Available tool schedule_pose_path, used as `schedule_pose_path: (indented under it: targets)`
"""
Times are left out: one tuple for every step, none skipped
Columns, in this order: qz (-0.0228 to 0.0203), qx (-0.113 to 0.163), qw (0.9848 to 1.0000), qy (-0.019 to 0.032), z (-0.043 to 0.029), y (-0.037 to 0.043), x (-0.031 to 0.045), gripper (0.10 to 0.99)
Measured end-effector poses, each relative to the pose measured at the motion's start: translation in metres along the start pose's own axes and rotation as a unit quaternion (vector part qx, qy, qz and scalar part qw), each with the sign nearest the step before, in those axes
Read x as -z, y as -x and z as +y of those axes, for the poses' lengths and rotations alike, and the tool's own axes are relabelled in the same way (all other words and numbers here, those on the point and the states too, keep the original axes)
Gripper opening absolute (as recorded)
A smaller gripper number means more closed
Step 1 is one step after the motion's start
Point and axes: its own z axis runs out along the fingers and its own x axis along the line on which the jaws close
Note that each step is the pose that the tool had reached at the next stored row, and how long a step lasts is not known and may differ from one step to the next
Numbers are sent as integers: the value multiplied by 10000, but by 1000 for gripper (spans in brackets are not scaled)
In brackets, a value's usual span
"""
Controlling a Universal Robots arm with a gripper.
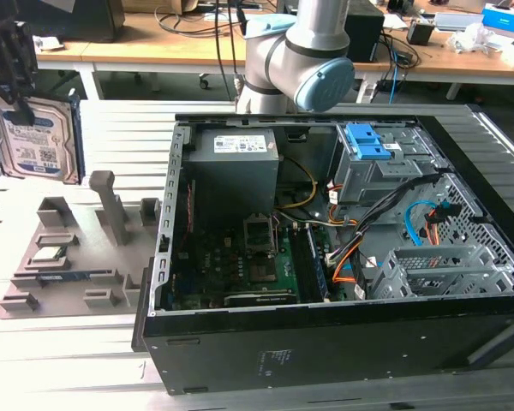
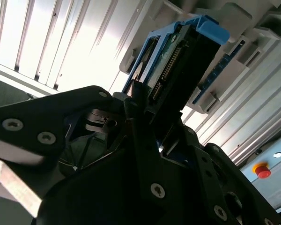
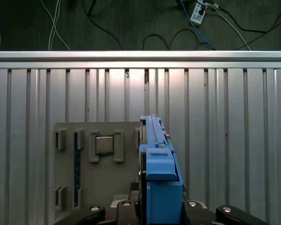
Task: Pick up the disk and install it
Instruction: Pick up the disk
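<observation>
**Disk** [image 1: 38,137]: silver drive in a blue carrier. It hangs upright, label side facing the exterior view, in the air over the far end of the tray. It is at the exterior view's left, beside the case and outside it. It is seen edge-on in the first wrist view [image 3: 159,161] and connector end up in the second wrist view [image 2: 187,51].

**Gripper** [image 2: 147,105]: black, closed on the disk's upper end, with fingers pressed to both flat faces.

**Tray** [image 1: 68,274]: grey fixture with raised posts and slots, lying flat on the bench.

**Chip** [image 3: 104,145]: small, square and silver, seated in a tray pocket.

**Case** [image 1: 325,342]: open computer tower lying on its side, with board, cables and metal drive cages exposed. A blue latch [image 1: 368,141] sits on the far cage.

**Bench** [image 1: 120,120]: ribbed aluminium, carrying the tray and the case.

**Arm** [image 1: 295,51]: grey joint with a blue cap, behind the case.
</observation>
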Motion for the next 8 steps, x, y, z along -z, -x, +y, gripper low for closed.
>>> schedule_pose_path:
  targets:
    - [0,0,10000,0,1,0,32,365]
    - [0,0,10000,0,1,1,52,365]
    - [0,0,10000,0,2,1,71,365]
    - [0,0,10000,0,2,1,90,365]
    - [0,0,10000,0,3,1,107,365]
    - [0,0,10000,0,4,2,141,365]
    - [0,0,10000,0,4,2,167,365]
    - [0,0,10000,0,5,3,201,365]
